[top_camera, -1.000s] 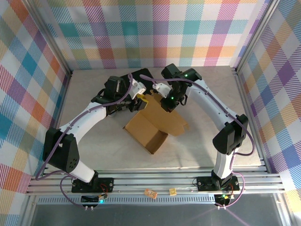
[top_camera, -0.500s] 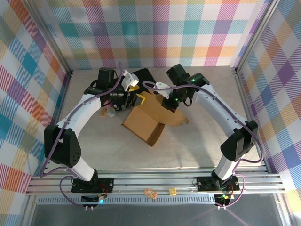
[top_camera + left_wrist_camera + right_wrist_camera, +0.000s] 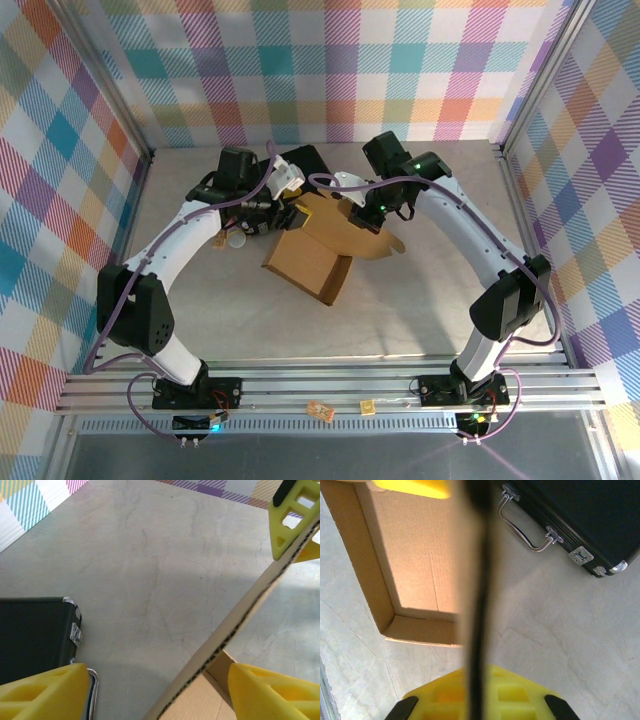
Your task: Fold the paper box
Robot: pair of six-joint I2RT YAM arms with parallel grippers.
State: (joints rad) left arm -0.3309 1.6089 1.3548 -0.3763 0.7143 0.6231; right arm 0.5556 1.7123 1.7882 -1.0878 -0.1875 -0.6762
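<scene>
The paper box is lying on the table, with one tall flap rising between the two grippers. The right gripper is pinching that flap. Its yellow pads are pressing together on the cardboard, and the flap's edge is running straight up from the seam between the jaws. Just left of this gripped edge, the box's shallow tray is showing an inner wall and a corner. Beyond the jaws to the right, the black case is resting on the table with its metal handle facing the flap but apart from it.

The left gripper is holding its jaws wide apart. The same flap's edge is passing diagonally between them, and as far as can be seen it is touching neither finger. Farther along that edge, ahead of the left jaws, the right gripper's yellow fingertip is clamping the flap. Left of the left jaws, the black case's corner is sitting close by.
</scene>
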